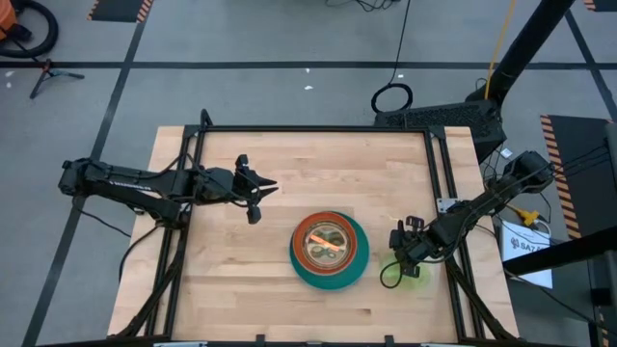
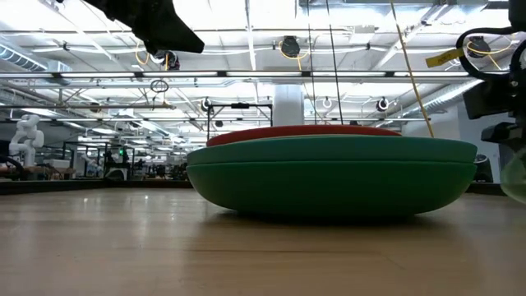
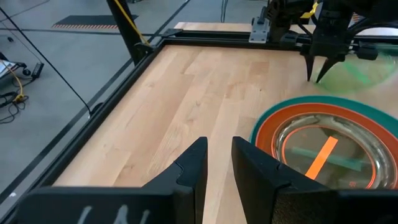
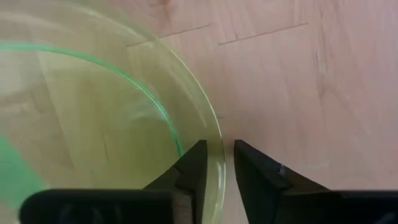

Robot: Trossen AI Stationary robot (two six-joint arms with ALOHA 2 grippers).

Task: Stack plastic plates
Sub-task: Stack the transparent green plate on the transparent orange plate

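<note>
- High view: the stack of plastic plates point(image 1: 330, 252) sits on the wooden table point(image 1: 241, 289), a little right of the middle and toward the near edge. A teal plate point(image 1: 355, 271) is at the bottom, a red-orange plate point(image 1: 301, 238) shows as a ring inside it, and a clear small plate with an orange stripe lies on top.
- High view: the right gripper point(image 1: 403, 250) is low over the table just right of the stack, at the edge of a lime plate point(image 1: 415, 277) that lies apart from the stack near the table's right rail. The left gripper point(image 1: 253, 192) hangs over the table left of and beyond the stack, well apart from it.
- Low view: the stack point(image 2: 332, 175) fills the middle, two green-teal rims one upon the other with a red-orange rim point(image 2: 304, 131) above. The pale edge of the lime plate point(image 2: 515, 177) shows at the far right.
- Left wrist view: the left fingers point(image 3: 193, 168) stand close together with a narrow gap and nothing between them, over bare wood. The stack point(image 3: 323, 149) lies ahead, with the right gripper point(image 3: 324, 65) pointing down beyond it, beside the lime plate point(image 3: 354, 71).
- Right wrist view: the right fingers point(image 4: 194, 163) are narrowly parted, and the lime plate's point(image 4: 93, 118) translucent rim passes into the gap between them; whether they press it I cannot tell.
</note>
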